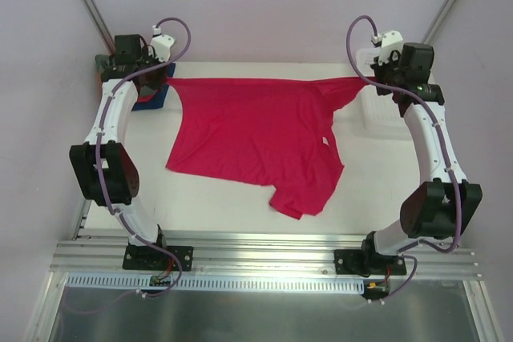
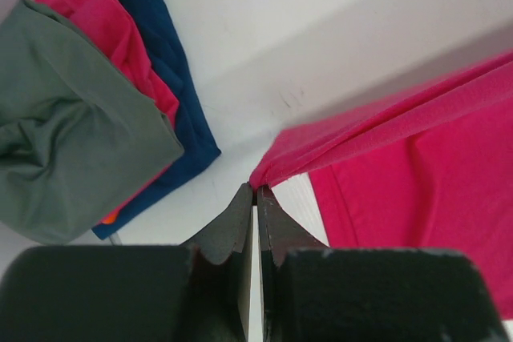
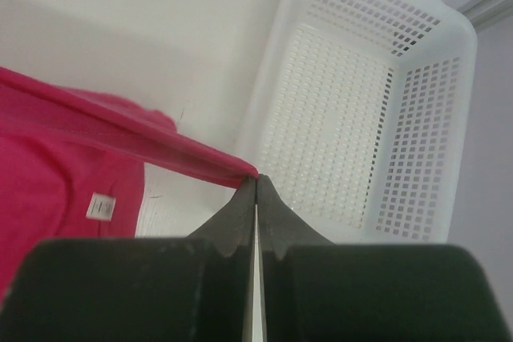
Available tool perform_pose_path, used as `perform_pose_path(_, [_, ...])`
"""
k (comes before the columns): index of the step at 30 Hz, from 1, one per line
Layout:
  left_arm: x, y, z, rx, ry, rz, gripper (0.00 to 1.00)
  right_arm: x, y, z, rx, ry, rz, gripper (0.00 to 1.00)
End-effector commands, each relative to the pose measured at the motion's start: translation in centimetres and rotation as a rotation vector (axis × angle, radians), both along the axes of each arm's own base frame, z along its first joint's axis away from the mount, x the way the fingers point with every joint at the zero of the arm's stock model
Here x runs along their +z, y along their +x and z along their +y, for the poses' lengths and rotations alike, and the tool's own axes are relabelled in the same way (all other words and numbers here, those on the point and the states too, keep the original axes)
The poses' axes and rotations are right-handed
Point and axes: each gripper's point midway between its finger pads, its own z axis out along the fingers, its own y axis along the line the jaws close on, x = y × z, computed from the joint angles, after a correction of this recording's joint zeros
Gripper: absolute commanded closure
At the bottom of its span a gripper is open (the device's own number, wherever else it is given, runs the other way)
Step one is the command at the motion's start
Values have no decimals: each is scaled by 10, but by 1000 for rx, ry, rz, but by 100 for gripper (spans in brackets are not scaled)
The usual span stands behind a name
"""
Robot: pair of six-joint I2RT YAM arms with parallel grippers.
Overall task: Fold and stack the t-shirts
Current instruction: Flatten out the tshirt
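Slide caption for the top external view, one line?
Left gripper and right gripper stretch the red t-shirt by its far corners, the rest lying on the table.

Left claw (image 2: 255,189) and right claw (image 3: 256,179) pinched closed, far forward.

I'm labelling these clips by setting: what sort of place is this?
Probably a robot lab cell, not a home: bare walls, a white table, an aluminium mounting rail along its near edge.

crimson t-shirt (image 1: 256,130): soft matt cloth | basket (image 3: 417,134): white perforated plastic | table (image 1: 224,198): smooth matt
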Motion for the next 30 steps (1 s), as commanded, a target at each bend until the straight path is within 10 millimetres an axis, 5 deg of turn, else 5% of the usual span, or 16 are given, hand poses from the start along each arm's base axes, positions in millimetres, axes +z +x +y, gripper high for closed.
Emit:
perform_pose_path(1, [57,18,21,71,62,-176,100,63,6,-13,-53,-56,-191,99])
perform_pose_path(5, [59,3,17,62,57,-180,100,47,-16,1,-12,-56,-161,99])
perform_pose_path(6, [56,0,16,59,57,-174,100,29,-20,2,-10,-51,-125,99])
perform_pose_path(15, [7,-50,-2,30,6,-56,100,-47,-66,45,123,-6,77,99])
perform_pose_path(19, [-6,-57,-8,23,-2,-20,100,-64,-70,55,152,-6,124,99])
perform_pose_path(23, [-3,-51,-7,31,-4,-19,100,-49,-57,53,141,-20,97,99])
perform_pose_path(27, [47,-46,-8,31,3,-115,100,-11,-49,48,117,-15,29,99])
perform_pose_path(30, [83,-55,-12,41,0,-188,100,22,-62,45,96,-5,-44,99])
